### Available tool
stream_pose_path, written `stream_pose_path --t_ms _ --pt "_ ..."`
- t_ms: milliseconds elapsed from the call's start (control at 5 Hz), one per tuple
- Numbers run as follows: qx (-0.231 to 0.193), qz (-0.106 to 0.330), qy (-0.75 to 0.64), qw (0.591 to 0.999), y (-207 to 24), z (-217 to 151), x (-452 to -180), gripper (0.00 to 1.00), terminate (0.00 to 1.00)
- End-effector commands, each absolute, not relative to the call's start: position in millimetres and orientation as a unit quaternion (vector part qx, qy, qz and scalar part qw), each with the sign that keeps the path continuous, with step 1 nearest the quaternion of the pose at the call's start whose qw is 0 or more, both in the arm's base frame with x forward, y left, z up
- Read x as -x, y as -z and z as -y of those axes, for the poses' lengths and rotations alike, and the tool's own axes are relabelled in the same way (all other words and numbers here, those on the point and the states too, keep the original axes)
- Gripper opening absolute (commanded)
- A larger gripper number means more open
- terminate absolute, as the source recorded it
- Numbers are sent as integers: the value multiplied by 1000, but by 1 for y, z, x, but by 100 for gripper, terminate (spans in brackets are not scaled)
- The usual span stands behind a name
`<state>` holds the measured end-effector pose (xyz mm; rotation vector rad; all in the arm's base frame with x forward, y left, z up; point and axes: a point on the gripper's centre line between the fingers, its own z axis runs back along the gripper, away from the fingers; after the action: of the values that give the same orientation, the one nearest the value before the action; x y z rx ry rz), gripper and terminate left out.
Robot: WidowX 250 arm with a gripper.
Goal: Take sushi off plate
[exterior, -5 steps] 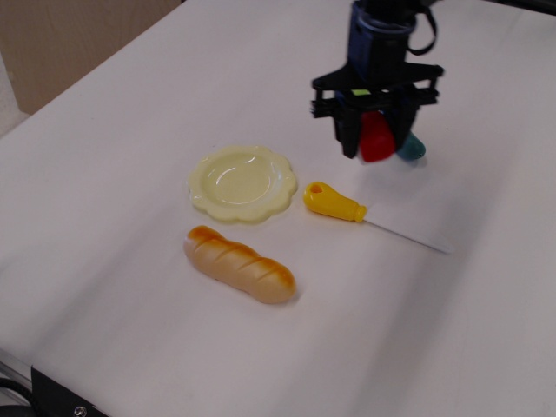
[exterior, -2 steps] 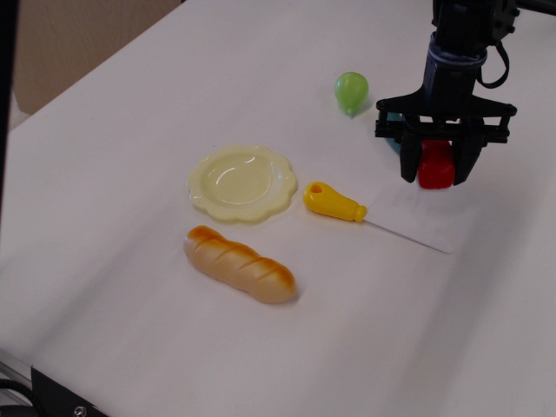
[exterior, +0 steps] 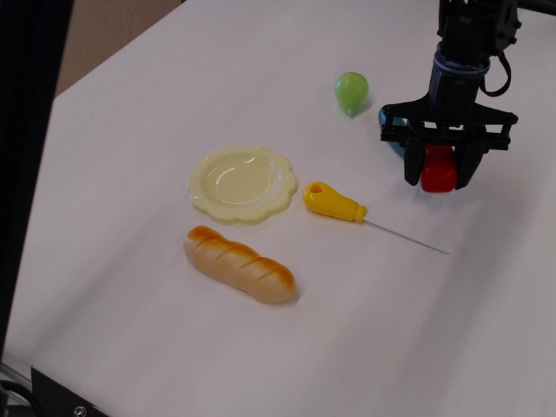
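The pale yellow scalloped plate (exterior: 242, 182) sits empty on the white table, left of centre. The sushi (exterior: 439, 168), a small block with a glossy red top, is between the fingers of my black gripper (exterior: 440, 172) at the right, well away from the plate. The gripper points down and its fingers stand on both sides of the sushi, low over the table. Whether the sushi touches the table cannot be told. Its white base is hidden.
An orange-tan bread loaf (exterior: 240, 264) lies in front of the plate. A yellow-handled toy knife (exterior: 347, 211) lies right of the plate, its blade ending in front of the gripper. A green pear-shaped toy (exterior: 351, 90) and a partly hidden teal object (exterior: 389, 142) are behind the gripper.
The gripper carried the sushi from above the knife's far side to the right and down, uncovering the green toy. In the last half second it barely moved.
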<state>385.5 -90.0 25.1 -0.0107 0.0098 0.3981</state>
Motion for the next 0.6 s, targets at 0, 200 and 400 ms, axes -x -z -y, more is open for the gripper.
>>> stream_pose_path --t_ms 0,200,400 --pt "18 10 -189 982 -43 95 -388 100 0" --pt "16 9 -189 982 -44 94 -386 100 0" --pt "14 14 -190 982 -48 91 -384 100 0"
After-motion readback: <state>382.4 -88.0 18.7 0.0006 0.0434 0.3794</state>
